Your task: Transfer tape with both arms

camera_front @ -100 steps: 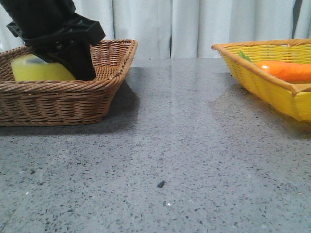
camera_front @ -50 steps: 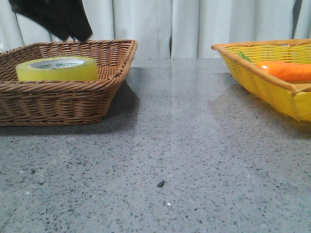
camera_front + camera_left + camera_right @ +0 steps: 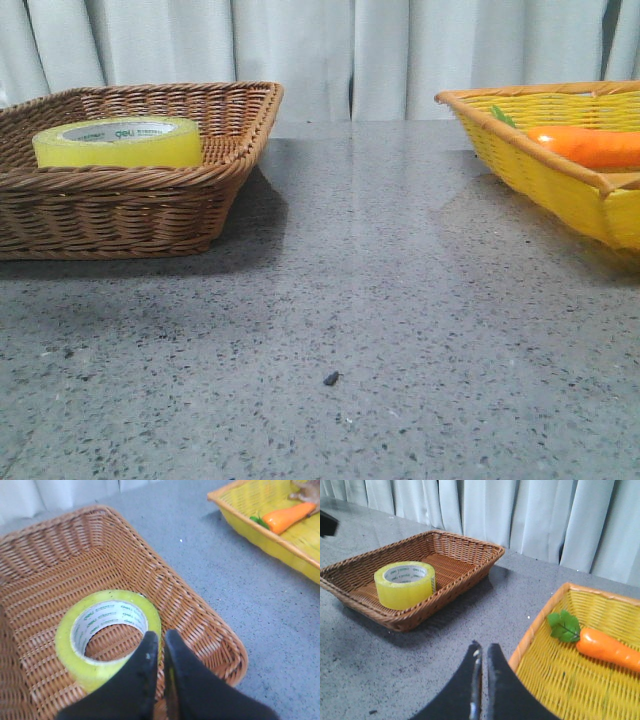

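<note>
The tape (image 3: 118, 145), a yellow roll with a white core, lies flat in the brown wicker basket (image 3: 120, 215) at the left. No gripper shows in the front view. In the left wrist view my left gripper (image 3: 161, 634) hangs above the basket, over the near rim of the tape (image 3: 95, 672), with its jaws shut and empty. In the right wrist view my right gripper (image 3: 482, 646) is shut and empty above the table, just beside the yellow basket's (image 3: 540, 680) near corner. The tape (image 3: 405, 585) shows far off in the brown basket (image 3: 465, 537).
The yellow basket (image 3: 540, 170) at the right holds an orange carrot (image 3: 590, 145) with green leaves. The carrot also shows in the left wrist view (image 3: 290, 517) and the right wrist view (image 3: 607, 647). Grey speckled table lies between the baskets; curtains hang behind.
My left arm, which was down over the tape in the brown basket, has risen out of the front view. The tape stays lying in the basket.
</note>
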Controlling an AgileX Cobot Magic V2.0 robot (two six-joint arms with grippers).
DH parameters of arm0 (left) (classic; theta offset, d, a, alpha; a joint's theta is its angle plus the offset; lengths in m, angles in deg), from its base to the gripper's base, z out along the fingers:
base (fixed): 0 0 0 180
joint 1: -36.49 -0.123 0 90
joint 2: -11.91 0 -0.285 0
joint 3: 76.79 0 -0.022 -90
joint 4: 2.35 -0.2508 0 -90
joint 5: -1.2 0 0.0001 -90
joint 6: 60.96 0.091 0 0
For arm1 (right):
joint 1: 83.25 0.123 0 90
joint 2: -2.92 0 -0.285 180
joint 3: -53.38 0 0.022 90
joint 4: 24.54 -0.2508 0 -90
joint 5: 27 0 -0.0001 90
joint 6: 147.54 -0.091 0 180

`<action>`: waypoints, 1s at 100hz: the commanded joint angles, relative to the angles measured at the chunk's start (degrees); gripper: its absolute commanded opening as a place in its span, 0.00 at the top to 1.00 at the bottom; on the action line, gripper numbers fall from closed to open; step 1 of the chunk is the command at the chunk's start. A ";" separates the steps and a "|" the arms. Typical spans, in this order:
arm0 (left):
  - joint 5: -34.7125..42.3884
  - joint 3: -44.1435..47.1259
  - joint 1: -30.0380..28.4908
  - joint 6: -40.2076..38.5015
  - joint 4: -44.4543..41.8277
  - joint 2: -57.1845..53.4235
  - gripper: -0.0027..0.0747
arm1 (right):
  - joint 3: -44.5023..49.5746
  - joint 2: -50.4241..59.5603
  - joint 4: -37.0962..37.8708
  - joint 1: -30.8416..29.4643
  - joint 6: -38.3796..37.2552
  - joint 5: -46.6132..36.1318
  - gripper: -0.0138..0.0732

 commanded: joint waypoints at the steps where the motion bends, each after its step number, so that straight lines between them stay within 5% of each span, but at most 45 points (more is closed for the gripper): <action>1: 8.21 3.97 -0.11 -0.18 0.90 -6.36 0.99 | 1.77 1.24 0.67 -0.15 -0.17 -7.11 0.93; 59: 14.07 31.01 -0.11 -0.18 0.90 -46.66 0.99 | 10.24 7.44 3.10 -0.15 -0.17 -15.14 0.93; 100: 13.40 33.11 -0.11 -0.18 0.90 -50.68 0.99 | 10.24 7.44 2.67 -0.15 -0.17 -14.07 0.93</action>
